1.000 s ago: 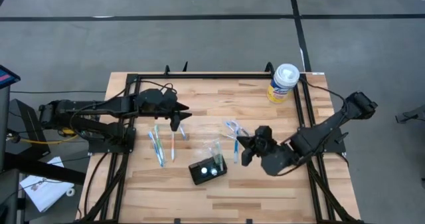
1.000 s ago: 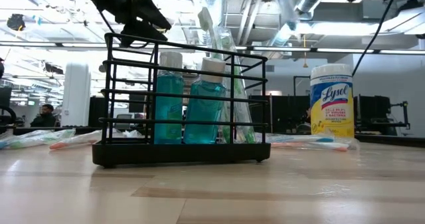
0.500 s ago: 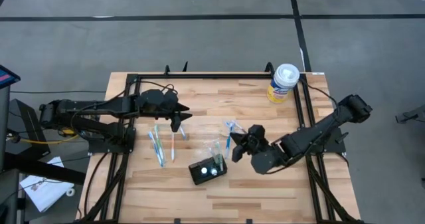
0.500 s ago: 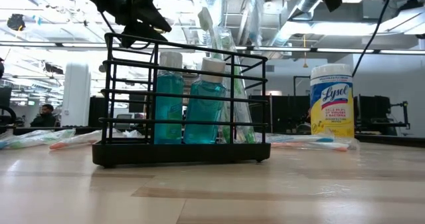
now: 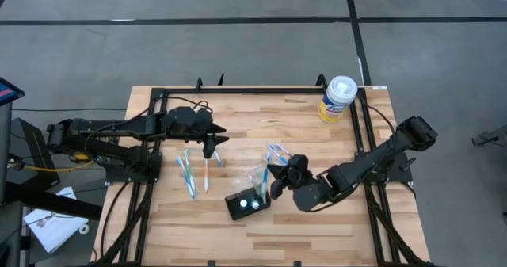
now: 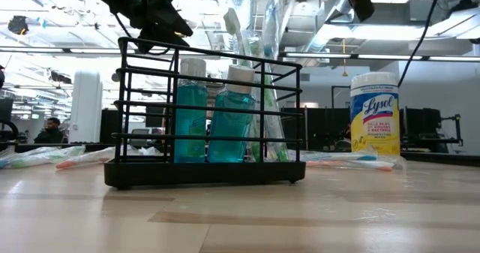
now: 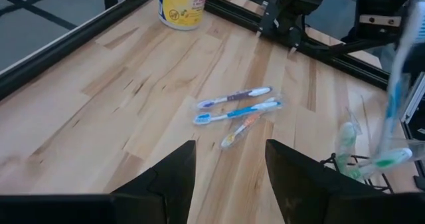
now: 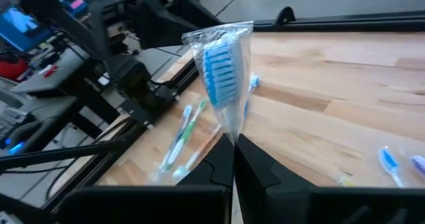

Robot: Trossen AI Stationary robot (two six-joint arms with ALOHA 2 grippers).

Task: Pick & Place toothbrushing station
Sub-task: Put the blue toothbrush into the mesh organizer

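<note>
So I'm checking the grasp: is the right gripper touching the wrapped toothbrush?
Touching. The right wrist view shows the right gripper pinching the wrapped toothbrush.

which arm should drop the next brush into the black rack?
Right. The right gripper is shut on a wrapped toothbrush and sits right beside the toothbrushing station. The left gripper is open, empty, farther off above the loose toothbrushes.

Loose toothbrushes (image 5: 190,172) left of toothbrushing station (image 5: 246,203), more toothbrushes (image 5: 276,150) behind it, bare table (image 5: 190,231) in front
</note>
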